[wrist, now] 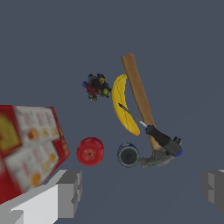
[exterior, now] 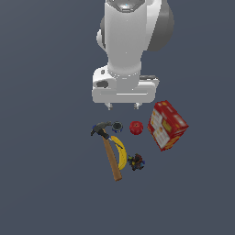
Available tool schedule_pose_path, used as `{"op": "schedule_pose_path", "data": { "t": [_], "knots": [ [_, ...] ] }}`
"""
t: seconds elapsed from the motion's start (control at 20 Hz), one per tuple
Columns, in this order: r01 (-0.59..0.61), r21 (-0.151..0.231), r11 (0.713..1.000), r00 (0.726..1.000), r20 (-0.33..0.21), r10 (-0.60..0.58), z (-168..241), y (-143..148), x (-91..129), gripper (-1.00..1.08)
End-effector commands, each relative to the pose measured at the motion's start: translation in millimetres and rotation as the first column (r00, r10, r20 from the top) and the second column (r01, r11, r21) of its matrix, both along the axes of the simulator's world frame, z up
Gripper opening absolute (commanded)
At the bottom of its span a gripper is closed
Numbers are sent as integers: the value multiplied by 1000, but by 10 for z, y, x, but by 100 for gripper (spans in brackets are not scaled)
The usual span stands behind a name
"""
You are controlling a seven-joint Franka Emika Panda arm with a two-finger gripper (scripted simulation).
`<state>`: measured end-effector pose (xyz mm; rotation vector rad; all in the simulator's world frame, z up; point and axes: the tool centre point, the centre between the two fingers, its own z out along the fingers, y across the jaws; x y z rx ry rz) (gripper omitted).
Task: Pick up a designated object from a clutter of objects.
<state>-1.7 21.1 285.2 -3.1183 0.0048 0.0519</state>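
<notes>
The designated object, a small blue can or cup with a grey rim and a dark centre, stands upright between the hammer head (exterior: 99, 129) (wrist: 159, 158) and the red round fruit (exterior: 136, 127) (wrist: 90, 151). My gripper (exterior: 123, 106) (wrist: 142, 192) hangs above the floor, just behind the designated object in the exterior view, and it is open with nothing between its fingers (wrist: 70, 192). The rest of the clutter of objects spreads around it: the yellow banana (exterior: 120, 152) (wrist: 123, 109), the wooden hammer handle (exterior: 111, 159) (wrist: 138, 93) and a dark multicoloured lump (exterior: 136, 162) (wrist: 96, 86).
A red-and-white box (exterior: 167, 125) (wrist: 27, 148) stands at the exterior view's right, close to the fruit and near one finger in the wrist view. Everything rests on a plain dark grey floor (exterior: 46, 183).
</notes>
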Motion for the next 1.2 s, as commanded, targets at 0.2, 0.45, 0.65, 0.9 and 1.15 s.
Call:
{"op": "schedule_pose_path", "data": {
  "t": [0.2,0.45,0.65,0.9,1.15],
  "knots": [
    [-51,-1,999,999,3,51,-114,-47,22,100],
    [-124,-3,992,992,7,124,-276,-115,47,100],
    [-202,-5,979,979,11,202,-450,-187,66,100],
    [-312,-8,950,950,16,312,-697,-289,80,100],
    [-418,-11,908,908,20,418,-941,-389,78,100]
  ]
}}
